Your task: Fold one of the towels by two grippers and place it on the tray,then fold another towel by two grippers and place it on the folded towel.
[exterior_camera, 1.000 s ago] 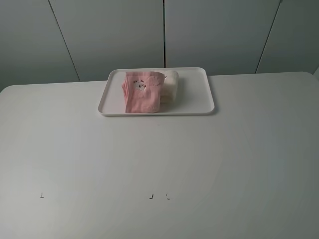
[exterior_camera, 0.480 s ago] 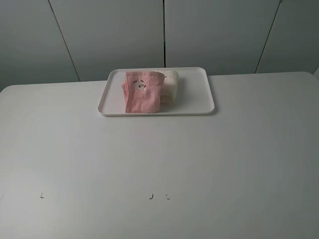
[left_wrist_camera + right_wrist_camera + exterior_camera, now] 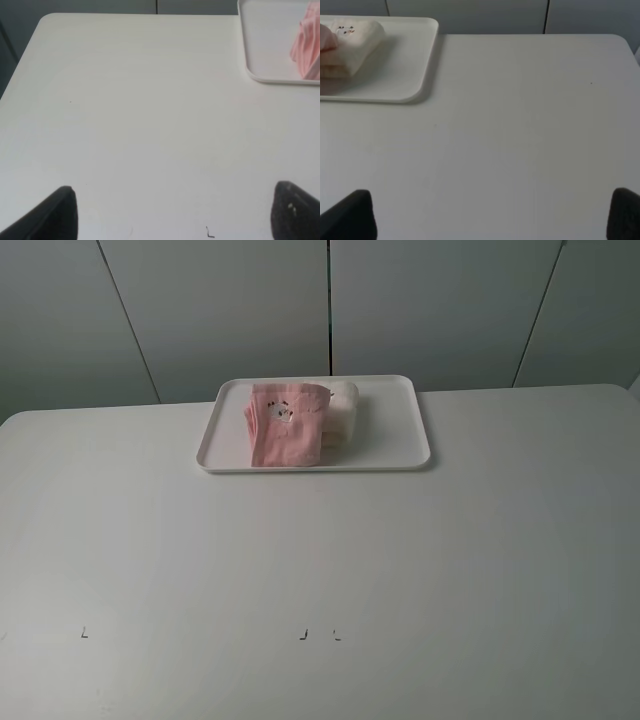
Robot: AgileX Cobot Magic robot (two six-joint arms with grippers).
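Basically both towels sit stacked on the tray [image 3: 400, 430], far side of the white table [image 3: 320, 570], center-ish in the exterior high view. Pink towel [image 3: 285, 426] is folded, lying on top of the cream towel [image 3: 342, 412], offset toward the tray's left so the cream one sticks out on the right. Pink one has a small printed motif w/ dark dots on its upper face; can't make out what it is at this res. Tray is white, rectangular, rounded corners, low rim, its right half bare.

No arms in the exterior high view.

Left gripper [image 3: 172, 212]: only two dark fingertips show at the frame edge in the left wrist view, one finger [image 3: 55, 215] at one corner, the other at the opposite corner, spread wide apart, nothing between them but bare tabletop. So released, holding nothing. Tray corner and pink towel edge [image 3: 307, 47] visible far off from it. Small dark "L" mark [image 3: 210, 232] on the table near the fingertips.

Right gripper [image 3: 490, 215]: same deal, dark fingers [image 3: 350, 215] at both corners of the right wrist view, wide apart, empty, over bare table. Cream towel [image 3: 352, 42] and tray rim [image 3: 427, 65] seen well apart from it.

Grey panel wall [image 3: 200, 310] behind the table.
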